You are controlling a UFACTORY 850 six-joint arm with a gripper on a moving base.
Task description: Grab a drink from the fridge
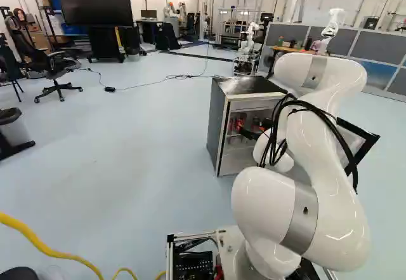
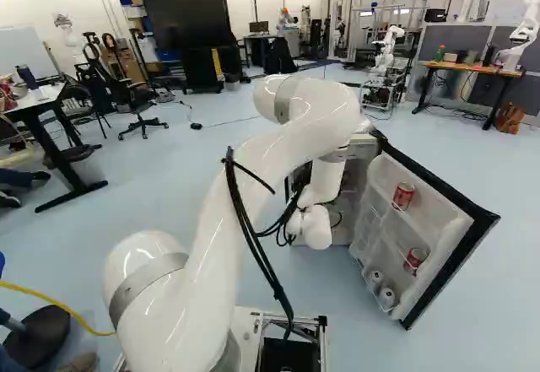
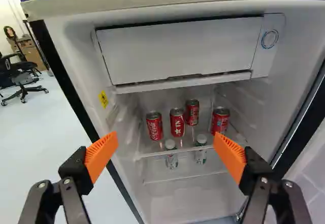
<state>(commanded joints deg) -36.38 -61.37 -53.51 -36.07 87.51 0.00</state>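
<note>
Though open, fridge (image 1: pixel 220 127) partly behind arm (image 1: pixel 320 134) in base views.

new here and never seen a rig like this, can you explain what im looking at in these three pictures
The machine is a white robot arm on a moving base. Two pictures look ahead from that base, from behind the arm's left and right; the third looks out from its wrist, past two open fingers with orange pads. They face a small open fridge: four red cans stand on a shelf, with two white-capped bottles lower down. The open door holds two more red cans. The fingers hold nothing.
</note>
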